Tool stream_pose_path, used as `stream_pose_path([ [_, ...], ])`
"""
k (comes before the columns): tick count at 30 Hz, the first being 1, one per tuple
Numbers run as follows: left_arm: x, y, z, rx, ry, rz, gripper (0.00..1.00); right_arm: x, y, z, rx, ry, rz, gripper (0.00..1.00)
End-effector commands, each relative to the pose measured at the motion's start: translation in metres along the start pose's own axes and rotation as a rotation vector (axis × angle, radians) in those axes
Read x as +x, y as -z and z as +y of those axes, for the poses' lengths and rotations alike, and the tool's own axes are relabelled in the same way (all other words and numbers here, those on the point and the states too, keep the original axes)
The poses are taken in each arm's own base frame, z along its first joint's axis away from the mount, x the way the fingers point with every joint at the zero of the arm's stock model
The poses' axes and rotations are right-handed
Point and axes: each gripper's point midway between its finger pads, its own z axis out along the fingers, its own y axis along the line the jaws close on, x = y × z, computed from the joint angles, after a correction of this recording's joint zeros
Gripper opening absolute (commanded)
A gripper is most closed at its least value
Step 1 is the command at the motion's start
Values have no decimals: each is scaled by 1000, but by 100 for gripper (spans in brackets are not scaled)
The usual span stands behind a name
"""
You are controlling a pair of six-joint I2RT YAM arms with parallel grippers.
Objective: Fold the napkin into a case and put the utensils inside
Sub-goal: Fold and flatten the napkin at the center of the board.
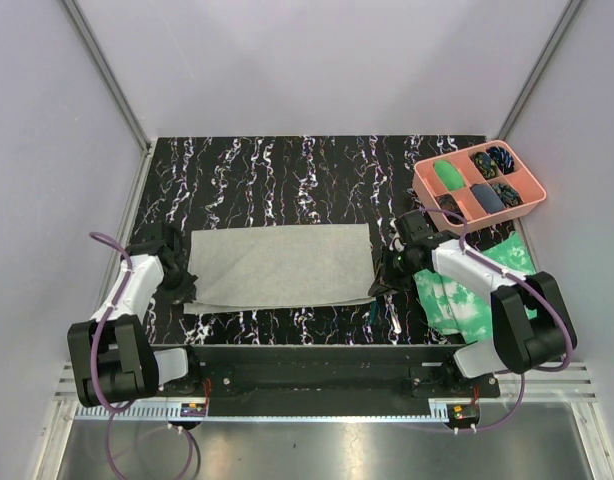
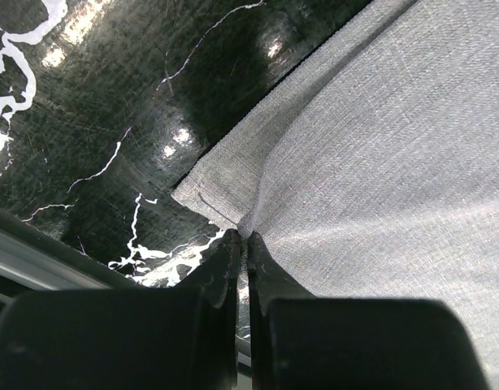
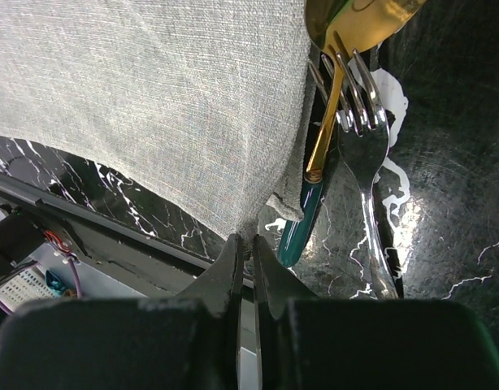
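The light-grey napkin (image 1: pixel 282 266) lies flat as a wide rectangle on the black marbled table. My left gripper (image 1: pixel 184 288) is shut on the napkin's near-left corner (image 2: pixel 233 203). My right gripper (image 1: pixel 384 282) is shut on its near-right corner (image 3: pixel 270 215). The utensils lie just right of the napkin: a gold piece with a teal handle (image 3: pixel 314 203) and a silver fork (image 3: pixel 365 138), partly under the cloth edge. In the top view only the teal handle (image 1: pixel 373 312) and a pale handle (image 1: pixel 395 322) show near the front edge.
A pink compartmented tray (image 1: pixel 479 184) with dark and green items stands at the back right. A green-and-white mottled sheet (image 1: pixel 472 285) lies under my right arm. The table's front edge (image 1: pixel 317 345) runs just in front of both grippers.
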Motion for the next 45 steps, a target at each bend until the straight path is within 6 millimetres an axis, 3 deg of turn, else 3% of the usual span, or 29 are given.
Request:
stream_pose_path([
  [1,-7,-5,5,-32,14,-35,0,-4,-5,0,6,7,-16,0],
  [25,0,-17,6,-45,19,1,4,-3,-17,-11,46,-13,7,0],
  [39,3,-13,11,-46,75,-16,11,-13,-16,-2,21,-10,-8,6],
  [40,3,-11,11,-47,86,-20,13,-13,-15,-1,20,-10,-5,6],
  [42,2,-3,13,-48,97,-31,29,-13,-13,3,5,-4,-2,9],
  [44,0,8,12,-42,106,-40,50,-13,-6,9,-9,5,-4,15],
  [45,-5,16,9,-16,109,-63,52,-16,1,14,-19,17,-23,19],
])
